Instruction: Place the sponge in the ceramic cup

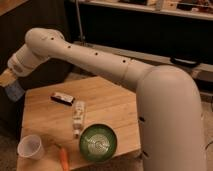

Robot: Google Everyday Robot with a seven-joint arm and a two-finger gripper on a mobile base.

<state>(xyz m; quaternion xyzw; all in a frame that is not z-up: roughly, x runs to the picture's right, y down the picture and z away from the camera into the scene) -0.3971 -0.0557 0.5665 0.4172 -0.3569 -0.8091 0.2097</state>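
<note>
wooden table (116,109): white cup (31,147) empty; pincer (9,83) at left edge, clamping sponge (16,92).

I see my tan gripper (7,78) at nine o'clock with what looks like a blue sponge (15,91), white cup (31,147) at seven, green bowl (98,142) at six.

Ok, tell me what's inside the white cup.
Nothing shows inside the cup; its near wall hides the bottom. The tool holds the sponge at the left edge of the table.
</note>
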